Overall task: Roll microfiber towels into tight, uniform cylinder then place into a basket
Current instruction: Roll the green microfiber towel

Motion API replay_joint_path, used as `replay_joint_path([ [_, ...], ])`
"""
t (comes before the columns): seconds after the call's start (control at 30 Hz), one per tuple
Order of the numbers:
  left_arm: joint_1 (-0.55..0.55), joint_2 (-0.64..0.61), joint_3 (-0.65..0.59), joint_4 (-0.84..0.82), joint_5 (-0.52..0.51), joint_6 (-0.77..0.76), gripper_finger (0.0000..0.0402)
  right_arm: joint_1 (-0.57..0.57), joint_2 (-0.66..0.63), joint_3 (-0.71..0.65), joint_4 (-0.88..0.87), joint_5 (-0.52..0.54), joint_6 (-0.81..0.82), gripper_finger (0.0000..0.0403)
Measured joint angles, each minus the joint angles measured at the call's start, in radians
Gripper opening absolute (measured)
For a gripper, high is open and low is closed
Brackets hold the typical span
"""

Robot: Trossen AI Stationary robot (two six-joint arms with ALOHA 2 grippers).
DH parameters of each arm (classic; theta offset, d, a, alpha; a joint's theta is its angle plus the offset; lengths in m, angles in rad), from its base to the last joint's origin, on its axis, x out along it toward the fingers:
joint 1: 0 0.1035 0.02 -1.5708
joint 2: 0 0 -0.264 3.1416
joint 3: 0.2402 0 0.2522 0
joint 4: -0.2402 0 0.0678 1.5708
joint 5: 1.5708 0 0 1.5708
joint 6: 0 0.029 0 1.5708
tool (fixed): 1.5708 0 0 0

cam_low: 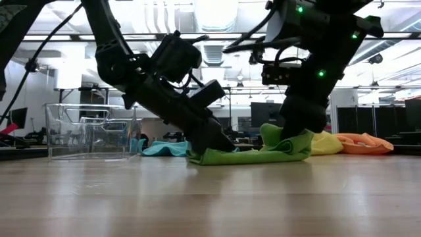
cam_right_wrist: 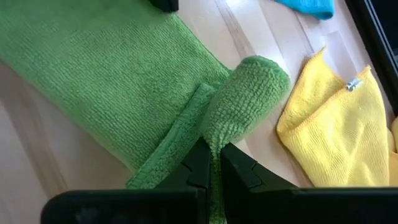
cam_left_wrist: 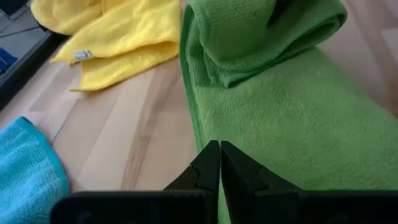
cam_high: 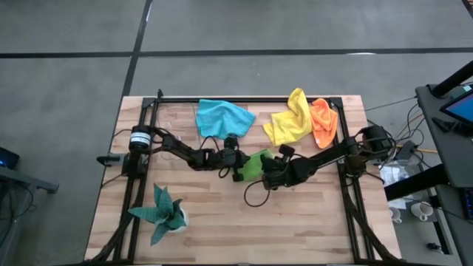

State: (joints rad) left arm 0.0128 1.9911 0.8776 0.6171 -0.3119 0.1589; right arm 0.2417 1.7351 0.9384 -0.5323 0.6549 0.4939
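The green towel [cam_high: 253,164] is lying mid-table, folded into a long flat band, and both arms are working on it. One end of it is curling up into a first loose turn, seen plainly in the right wrist view, where the fold is standing up from the flat part.

The right gripper [cam_right_wrist: 209,163] is clenching that raised end of the green towel, its fingers pinching the cloth between them. The left gripper [cam_left_wrist: 219,163] is fully closed and is pressing its tips down at the opposite end of the green towel, pinning the edge to the table [cam_high: 295,222] rather than grasping anything.

Beyond the green towel, towards the far edge of the table, the blue towel [cam_high: 222,117] is lying crumpled to one side, and the yellow towel [cam_high: 290,120] and orange towel [cam_high: 323,122] are lying together on the other, touching each other. None of these three is showing any rolling.

The basket [cam_low: 89,131] is showing plainly only in the low view, standing upright well apart from the green towel; nothing can be seen inside it.

As a judgement, the task is only beginning: one towel is in its opening turn, no cylinder is finished, and all four are yet to be rolled and placed in the basket. A potted plant [cam_high: 164,213] is standing on the near side of the green towel, clear of the work.
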Motion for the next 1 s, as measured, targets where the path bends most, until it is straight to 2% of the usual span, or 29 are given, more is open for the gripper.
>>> replay_joint_path([
  [0.27,0.0,0.0,0.005,0.002,0.0,-0.022,0.0,-0.027,0.008,0.03,0.043,0.0,-0.031,0.0011],
  [0.57,-0.006,0.001,0.005,0.003,0.005,-0.023,0.0,-0.086,0.093,0.095,-0.109,0.034,-0.031,0.0011],
  [0.73,-0.006,0.001,0.006,0.003,0.019,-0.048,0.0,-0.085,0.146,0.168,-0.222,0.089,-0.035,0.0011],
  [1.0,-0.006,0.001,0.004,0.011,0.019,-0.048,0.0,-0.08,0.287,0.279,-0.246,0.086,-0.122,0.0011],
])
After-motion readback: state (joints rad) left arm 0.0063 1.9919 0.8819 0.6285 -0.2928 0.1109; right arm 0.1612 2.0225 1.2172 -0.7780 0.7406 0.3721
